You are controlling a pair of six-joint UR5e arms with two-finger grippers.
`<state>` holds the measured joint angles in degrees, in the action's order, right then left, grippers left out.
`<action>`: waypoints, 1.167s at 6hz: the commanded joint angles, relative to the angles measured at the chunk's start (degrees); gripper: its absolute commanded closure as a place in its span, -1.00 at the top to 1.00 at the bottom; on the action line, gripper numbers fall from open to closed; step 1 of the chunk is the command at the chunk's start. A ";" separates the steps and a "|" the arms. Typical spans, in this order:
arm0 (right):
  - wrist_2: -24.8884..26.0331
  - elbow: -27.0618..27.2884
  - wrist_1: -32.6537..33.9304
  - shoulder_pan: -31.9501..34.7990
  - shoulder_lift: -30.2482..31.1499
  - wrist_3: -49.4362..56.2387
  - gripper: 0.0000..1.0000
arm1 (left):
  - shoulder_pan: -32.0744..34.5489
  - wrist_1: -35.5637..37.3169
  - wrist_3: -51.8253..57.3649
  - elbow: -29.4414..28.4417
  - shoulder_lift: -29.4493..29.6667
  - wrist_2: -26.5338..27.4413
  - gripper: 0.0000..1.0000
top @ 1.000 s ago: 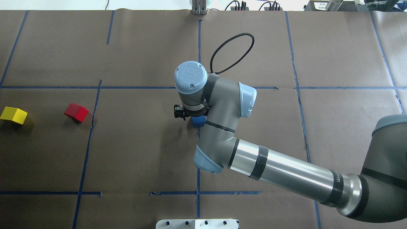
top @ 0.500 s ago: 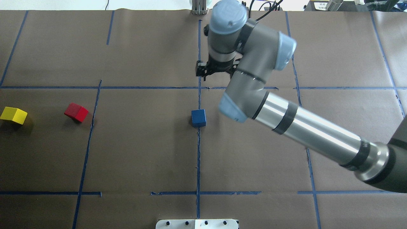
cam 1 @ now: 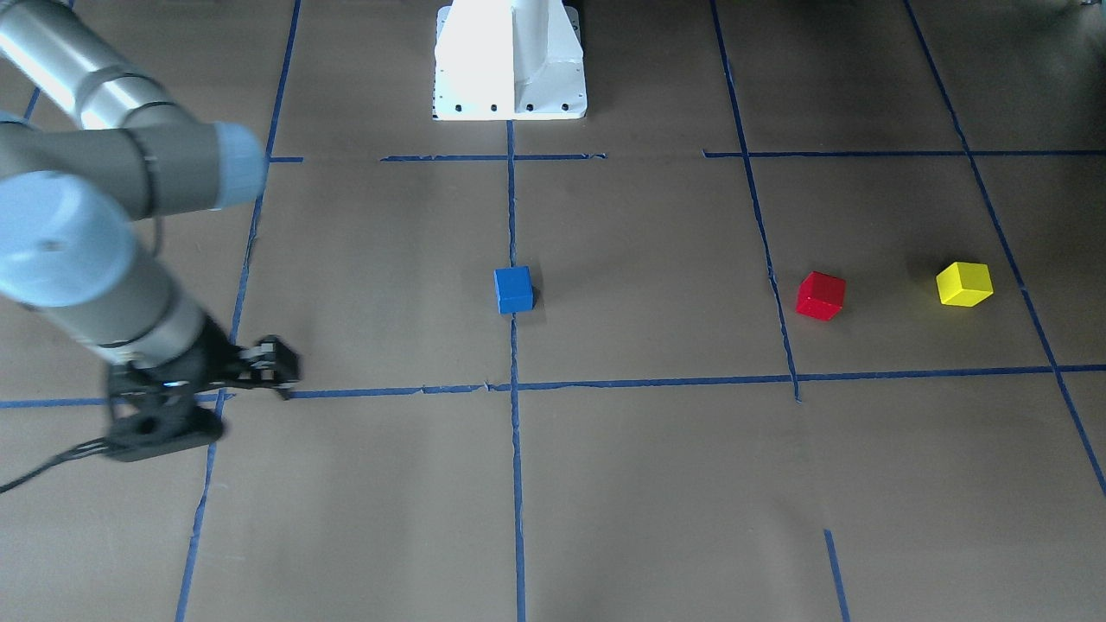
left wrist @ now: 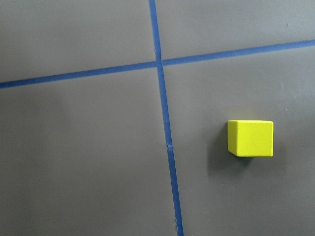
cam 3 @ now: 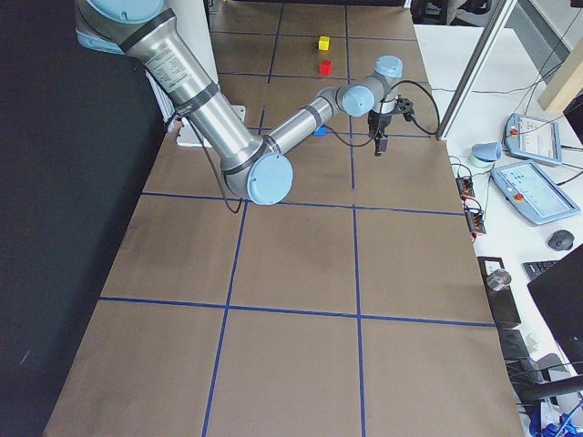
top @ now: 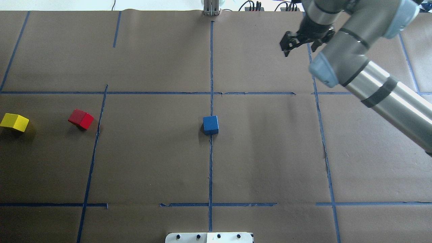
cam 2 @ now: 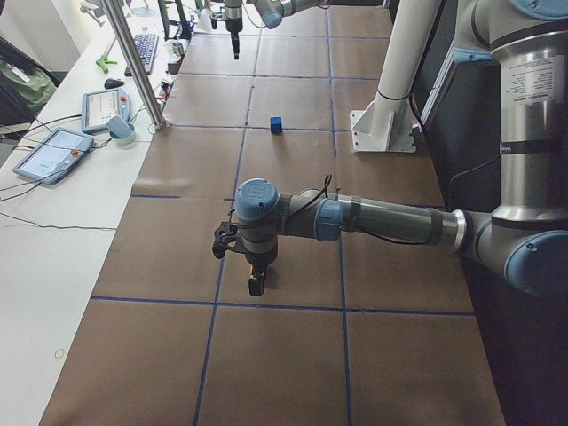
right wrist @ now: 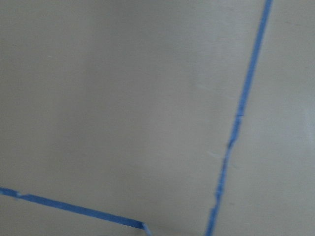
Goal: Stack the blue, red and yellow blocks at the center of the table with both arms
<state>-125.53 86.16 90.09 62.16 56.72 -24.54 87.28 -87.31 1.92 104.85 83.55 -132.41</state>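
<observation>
Blue block (top: 210,125) sits flat on the table (top: 152,162), right on the centre tape line (top: 211,168), by itself. It is well apart from the right gripper (top: 299,50): nearer the robot than the gripper, and off to the gripper's left. Red block (top: 81,118) and yellow block (top: 14,122) lie farther out the same way, well past the blue one. They are near each other but not touching, and both are turned askew to the tape grid. All three are single on the paper, not stacked yet.

Right gripper hangs above the far part of the table, fingers spread with nothing between them. Right arm (top: 381,91) enters from the right edge of the overhead view. The right wrist view gives only blurred paper and tape.

Left gripper (cam 2: 256,286) shows only in the exterior left view, pointing down over the table at the end of the near left arm (cam 2: 382,222). Can't tell if its fingers are apart or together. The left wrist view looks straight down, with the yellow block right of centre beside a tape crossing.

White pedestal (top: 209,237) stands at the robot-side table edge, beyond the blue block as seen from the right gripper. Tablets (cam 2: 49,151) lie on the side bench.
</observation>
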 commanded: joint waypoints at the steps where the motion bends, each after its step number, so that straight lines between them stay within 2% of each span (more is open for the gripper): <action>1: -4.19 3.64 0.00 10.58 12.91 21.54 0.99 | -0.01 -0.14 -0.25 0.18 2.66 0.14 1.00; 3: -7.09 6.89 -0.61 20.06 27.76 33.98 0.99 | -0.27 -0.05 0.01 -0.44 5.92 -0.48 1.00; 5: -7.10 8.22 -0.61 30.25 37.20 39.82 1.00 | -0.62 -2.58 0.02 1.31 5.92 -4.15 1.00; 6: -6.75 11.36 -0.35 30.30 39.33 38.70 1.00 | -5.32 -8.17 -0.59 1.58 5.75 -4.26 1.00; 7: -6.84 11.22 -0.44 30.22 39.35 38.69 1.00 | -12.59 -11.27 -8.95 1.58 6.01 -3.56 1.00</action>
<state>-132.38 96.72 89.64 91.99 95.20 14.21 80.65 -95.06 -1.33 106.28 89.43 -136.28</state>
